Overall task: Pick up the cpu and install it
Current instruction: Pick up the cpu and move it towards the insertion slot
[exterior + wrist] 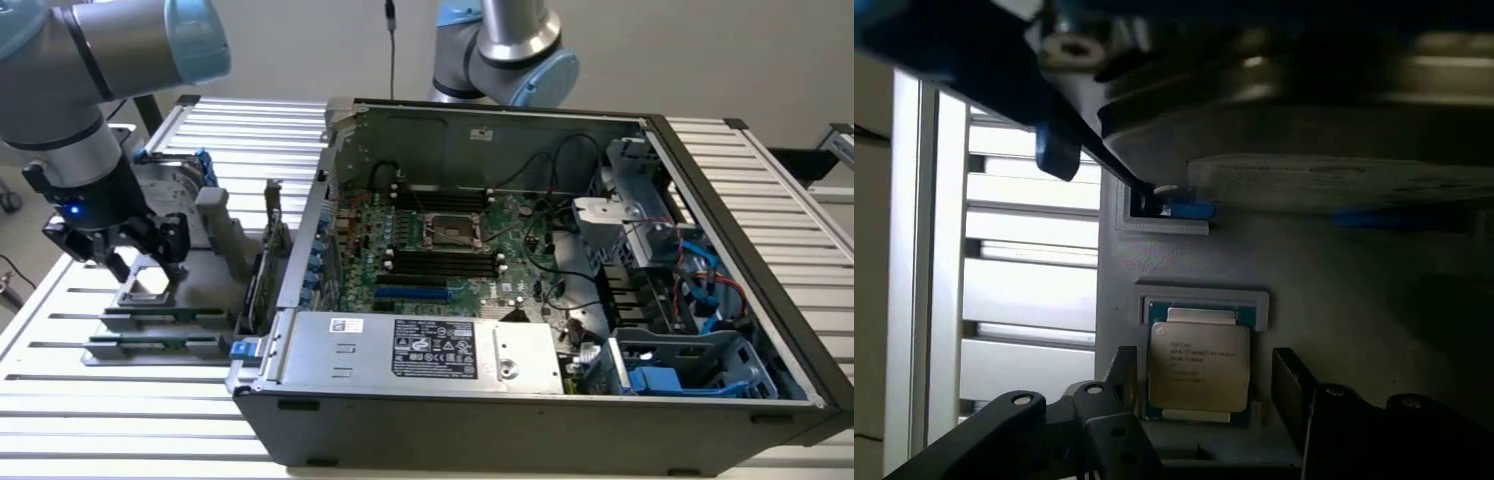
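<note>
The cpu is a small square chip with a silver-grey top and printed text, lying flat in a recess of a grey holder. In the exterior view the cpu shows as a pale square on that holder, at the exterior view's left. My gripper hangs just above it, open, with one dark finger on each side of the chip and not touching it. In the wrist view the gripper straddles the chip. The empty cpu socket sits in the middle of the green motherboard.
The open computer case fills the middle and the exterior view's right, with a labelled grey power-supply box along its near side. A silver hard drive with a blue bracket stands upright on the holder beyond the chip. A second arm stands behind the case.
</note>
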Motion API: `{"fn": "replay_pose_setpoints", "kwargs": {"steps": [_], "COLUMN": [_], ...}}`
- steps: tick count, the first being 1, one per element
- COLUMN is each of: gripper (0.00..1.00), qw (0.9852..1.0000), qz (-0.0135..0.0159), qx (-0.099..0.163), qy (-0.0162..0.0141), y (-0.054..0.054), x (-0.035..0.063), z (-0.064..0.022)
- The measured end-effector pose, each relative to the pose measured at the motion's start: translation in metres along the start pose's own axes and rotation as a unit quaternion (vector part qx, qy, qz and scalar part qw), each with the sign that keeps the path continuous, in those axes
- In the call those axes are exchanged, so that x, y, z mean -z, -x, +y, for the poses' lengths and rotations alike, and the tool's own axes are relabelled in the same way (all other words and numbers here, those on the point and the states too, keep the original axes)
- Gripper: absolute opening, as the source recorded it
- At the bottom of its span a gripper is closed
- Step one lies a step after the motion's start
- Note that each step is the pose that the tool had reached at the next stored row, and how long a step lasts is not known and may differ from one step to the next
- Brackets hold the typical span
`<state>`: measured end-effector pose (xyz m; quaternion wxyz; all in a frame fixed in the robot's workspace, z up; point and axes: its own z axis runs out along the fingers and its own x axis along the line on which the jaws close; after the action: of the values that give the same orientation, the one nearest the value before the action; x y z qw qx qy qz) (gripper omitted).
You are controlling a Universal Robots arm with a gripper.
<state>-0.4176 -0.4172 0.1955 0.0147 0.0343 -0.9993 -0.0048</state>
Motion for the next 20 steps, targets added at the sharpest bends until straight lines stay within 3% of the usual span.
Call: {"fn": "replay_pose_setpoints", "kwargs": {"steps": [4,13,15,18,20], "gripper": [0.65,0.65,0.65,0.65,0.65], "qw": [1.0000,1.0000,1.0000,1.0000,0.9999], "qz": [0.0000,0.0018,0.0025,0.0028,0.0031], "qx": [0.000,0.000,0.000,0.000,0.000], "qy": [0.0000,-0.0008,-0.0026,-0.0090,-0.0115], "y": [-0.0004,-0.0003,-0.0003,-0.0003,-0.0003], "x": [-0.0067,-0.0094,-0.0094,-0.0096,-0.0095], "z": [-0.0001,-0.0001,-0.0001,-0.0001,-0.0001]}}
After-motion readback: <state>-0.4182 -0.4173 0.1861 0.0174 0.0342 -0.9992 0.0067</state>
